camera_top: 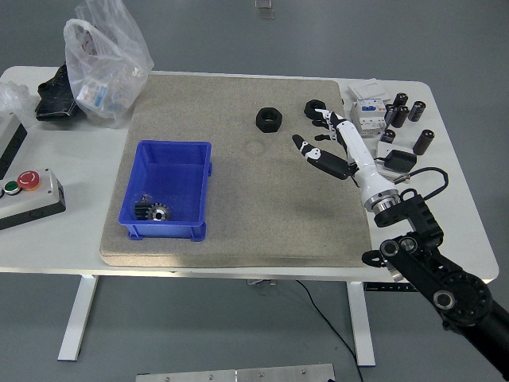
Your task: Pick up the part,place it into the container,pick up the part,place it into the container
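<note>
The right hand (334, 143) has a slim white shell, with white fingers (320, 115) broken by black joints and black tips. The thumb is mostly black with a white band. A round silver wrist ring joins the hand to the arm (421, 255), which is matte black and built from chunky, rounded housings. Circular joint caps with pale centres show along it. A thin black cable (425, 171) loops out beside the wrist.

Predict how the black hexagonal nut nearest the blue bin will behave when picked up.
The black hexagonal nut looks like solid metal, so probably stiff and heavy for its size. Lying flat on the beige mat, it is unlikely to roll. Its smooth faces may slip.
</note>
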